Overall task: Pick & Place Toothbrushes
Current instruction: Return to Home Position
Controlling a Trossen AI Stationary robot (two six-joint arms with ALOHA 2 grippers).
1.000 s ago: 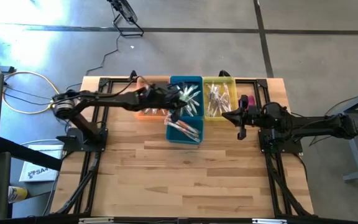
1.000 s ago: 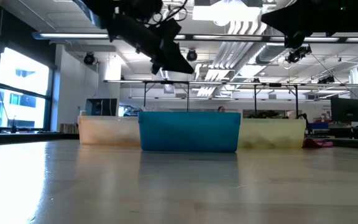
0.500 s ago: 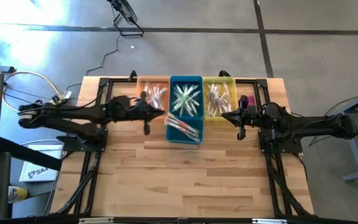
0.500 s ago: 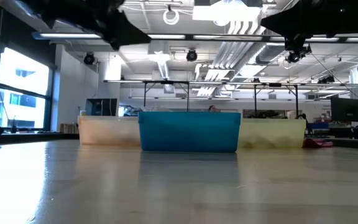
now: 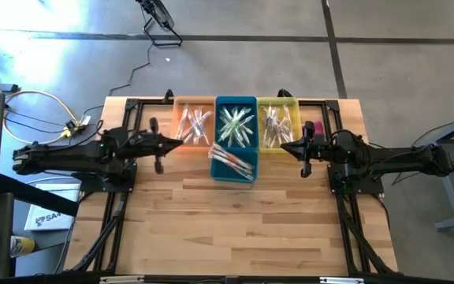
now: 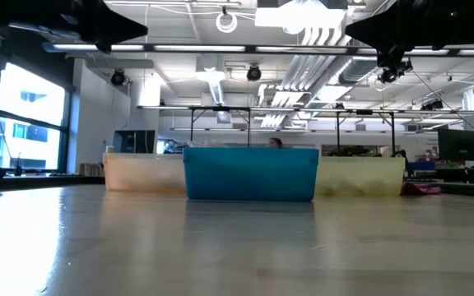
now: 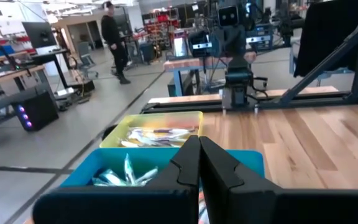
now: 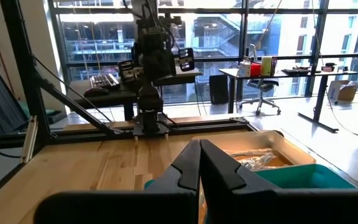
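The toothbrushes, in clear wrappers, lie in four bins at the table's far edge: an orange bin [image 5: 194, 125], a blue bin [image 5: 236, 139] and a yellow bin [image 5: 277, 123] side by side, and a second blue bin in front of the blue one. My left gripper [image 5: 181, 141] hovers level just left of the orange bin, shut and empty; its own view shows the fingers [image 7: 199, 152] closed together. My right gripper [image 5: 284, 147] hovers level at the yellow bin's near right corner, shut and empty [image 8: 199, 154]. Both are well above the table top.
A pink cloth [image 5: 309, 127] lies right of the yellow bin. Bare wooden table [image 5: 235, 221] spreads across the near half. Black frame rails [image 5: 117, 213] run along both sides. A person [image 7: 112, 37] walks in the room beyond.
My left gripper has drawn back from above the blue bins, past the orange bin, toward the table's left edge, rising and tilting up to level. The bins and toothbrushes have stayed put.
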